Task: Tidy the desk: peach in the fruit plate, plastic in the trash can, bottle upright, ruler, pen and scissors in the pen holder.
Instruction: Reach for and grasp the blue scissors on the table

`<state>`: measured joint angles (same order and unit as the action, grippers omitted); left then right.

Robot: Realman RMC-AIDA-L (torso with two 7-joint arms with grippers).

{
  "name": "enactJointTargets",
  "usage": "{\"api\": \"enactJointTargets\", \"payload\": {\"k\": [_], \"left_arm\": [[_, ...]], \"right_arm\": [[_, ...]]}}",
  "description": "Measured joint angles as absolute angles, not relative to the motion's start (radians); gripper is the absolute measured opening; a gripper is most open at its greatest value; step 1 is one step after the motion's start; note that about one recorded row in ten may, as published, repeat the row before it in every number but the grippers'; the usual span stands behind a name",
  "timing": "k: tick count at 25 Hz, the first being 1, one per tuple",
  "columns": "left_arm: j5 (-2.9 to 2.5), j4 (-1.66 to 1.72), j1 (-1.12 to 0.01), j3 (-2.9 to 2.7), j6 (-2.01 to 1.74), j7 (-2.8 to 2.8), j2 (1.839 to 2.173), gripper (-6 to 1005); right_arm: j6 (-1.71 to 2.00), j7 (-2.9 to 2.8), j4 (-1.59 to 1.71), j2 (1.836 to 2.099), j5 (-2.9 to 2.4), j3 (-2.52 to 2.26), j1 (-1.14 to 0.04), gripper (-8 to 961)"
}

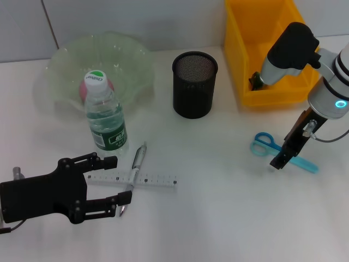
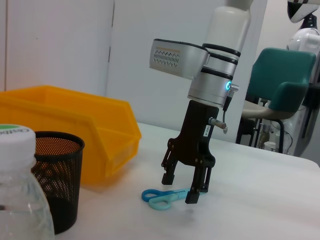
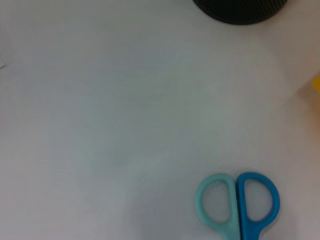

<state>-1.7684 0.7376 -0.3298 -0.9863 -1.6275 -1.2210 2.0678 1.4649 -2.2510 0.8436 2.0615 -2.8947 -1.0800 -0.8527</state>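
On the white desk (image 1: pixel 218 218), read from my left to my right. My left gripper (image 1: pixel 112 185), black, is held well above the desk at the near left corner, its two fingers (image 1: pixel 101 161) spread apart and holding nothing; the clear plastic ruler (image 1: pixel 147 179) runs across just in front of the fingertips, and the silver pen (image 1: pixel 136 164) lies over it, its tip close to the nearer finger. Just beyond the farther finger stands the clear water bottle with a green label and white cap (image 1: pixel 104 119), upright. Behind the bottle sits the pale green ruffled glass fruit plate (image 1: pixel 65 65), in which the pink peach (image 1: pixel 84 90) shows past the bottle cap. At centre, the black mesh cylindrical pen holder (image 1: pixel 194 84) stands upright, well apart from both grippers. Behind it to the right is the yellow plastic bin (image 1: pixel 248 49); a small dark item lies in it, which I cannot identify.

My right gripper (image 2: pixel 181 187), black, points down over the blue-handled scissors (image 1: pixel 267 143), which lie flat on the desk near the right edge. In the left wrist view its fingers (image 2: pixel 198 184) stand apart, straddling the blades, the fingertips near the desk; I cannot tell whether they touch the scissors. The two handle rings (image 3: pixel 237 200) project clear of the fingers.
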Motion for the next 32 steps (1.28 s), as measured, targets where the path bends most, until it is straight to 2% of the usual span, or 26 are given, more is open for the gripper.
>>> {"api": "enactJointTargets", "payload": {"k": [23, 28, 31, 32], "left_arm": [[-1.767, 0.738, -0.326, -0.986, -1.627, -1.228, 2.068, 809], [-1.767, 0.738, -0.325, -0.986, -1.628, -1.229, 2.068, 809], [-1.767, 0.738, -0.325, -0.986, -1.628, -1.23, 2.068, 808], [-1.767, 0.738, -0.326, -0.986, -1.628, -1.23, 2.068, 808]], "right_arm": [[1.437, -2.252, 0.828, 2.062, -2.91, -1.08, -0.849, 795], [1.425, -2.252, 0.807, 2.062, -2.91, -1.08, -0.852, 620], [1.423, -2.252, 0.806, 2.062, -2.91, -1.08, -0.852, 393], [1.422, -2.252, 0.806, 2.062, -2.91, -1.08, -0.852, 392]]}}
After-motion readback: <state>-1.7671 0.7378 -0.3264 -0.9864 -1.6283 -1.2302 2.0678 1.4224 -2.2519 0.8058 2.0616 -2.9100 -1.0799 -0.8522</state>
